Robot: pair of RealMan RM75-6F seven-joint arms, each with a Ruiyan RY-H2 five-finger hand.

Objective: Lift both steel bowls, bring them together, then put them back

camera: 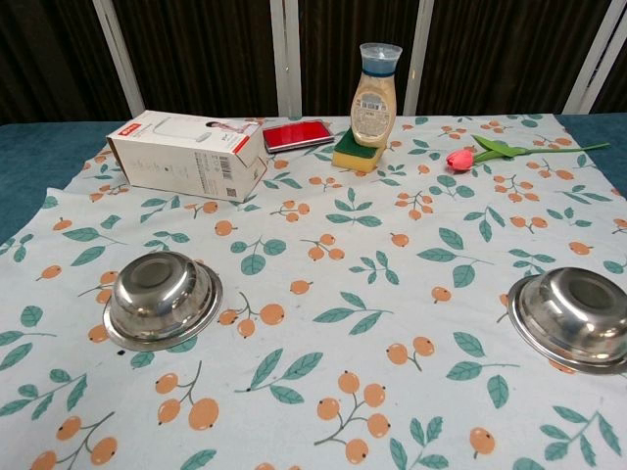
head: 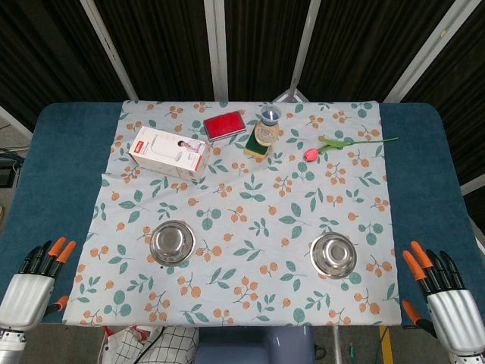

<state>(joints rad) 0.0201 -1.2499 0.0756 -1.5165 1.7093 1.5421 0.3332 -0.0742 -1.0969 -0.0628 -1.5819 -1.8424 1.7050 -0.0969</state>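
My left hand sits at the lower left corner of the head view, off the cloth on the blue table, fingers spread apart and holding nothing; my right hand mirrors it at the lower right corner, fingers likewise apart and empty. Neither hand shows in the chest view. The two steel bowls rest upside down on the floral tablecloth, well apart from each other: the left bowl lies in the lower left of the frame, the right bowl in the lower right, each well clear of the nearest hand. In the chest view the left bowl sits at the left edge of the middle band and the right bowl is cut by the right edge. Along the top of the cloth lie a white carton at upper left, a red flat case near the upper centre, a sauce bottle standing cap-up on a yellow and green sponge just right of the case, and a pink artificial tulip lying on its side at upper right.
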